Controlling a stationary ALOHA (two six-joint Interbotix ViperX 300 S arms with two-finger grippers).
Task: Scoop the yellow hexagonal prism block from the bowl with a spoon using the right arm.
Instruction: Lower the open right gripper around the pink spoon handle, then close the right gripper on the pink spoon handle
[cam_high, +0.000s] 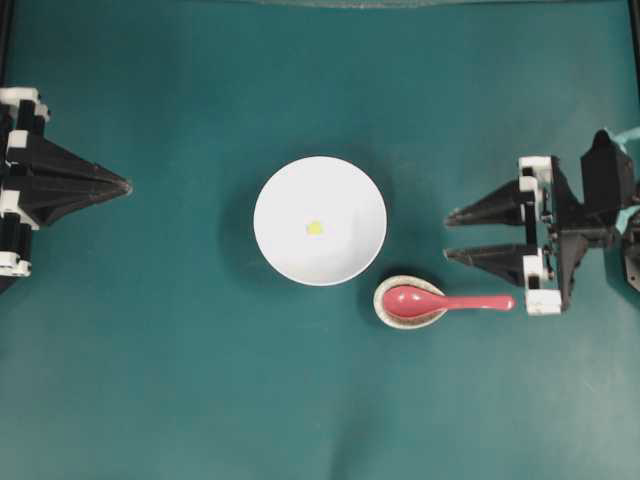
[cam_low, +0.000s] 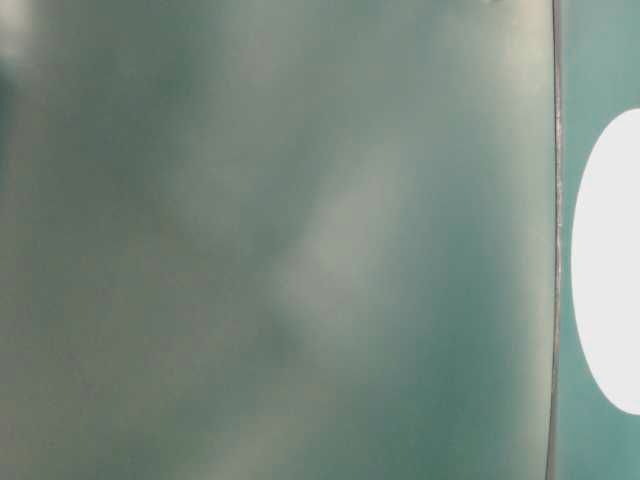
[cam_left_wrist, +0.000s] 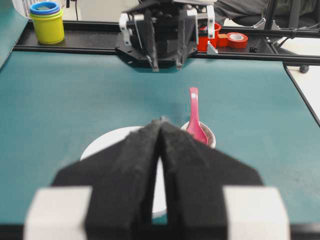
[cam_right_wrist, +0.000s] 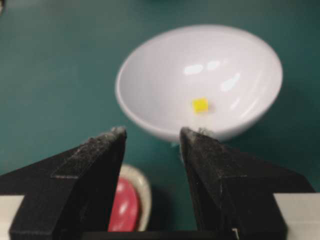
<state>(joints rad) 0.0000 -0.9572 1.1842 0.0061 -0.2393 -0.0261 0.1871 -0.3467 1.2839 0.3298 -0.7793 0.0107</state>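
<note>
Beside bowl (cam_high: 320, 220), spoon (cam_high: 440, 301) untouched; right end effector (cam_high: 448, 234) spread, empty.

teal table (cam_high: 150, 380), white bowl (cam_high: 290, 190), spoon rest (cam_high: 383, 308)

Taking the bowl (cam_high: 320, 220) as your landmark, the spoon (cam_high: 450, 301) lies just off its lower-right rim, scoop on a small speckled rest (cam_high: 389, 312) that nearly touches the bowl, handle pointing away with bare worktop (cam_high: 150, 380) around it. Your right claw (cam_high: 466, 235), jaws spread, has open cloth between it and the bowl. The bowl's wall is the only obstacle beside the scoop.
</note>
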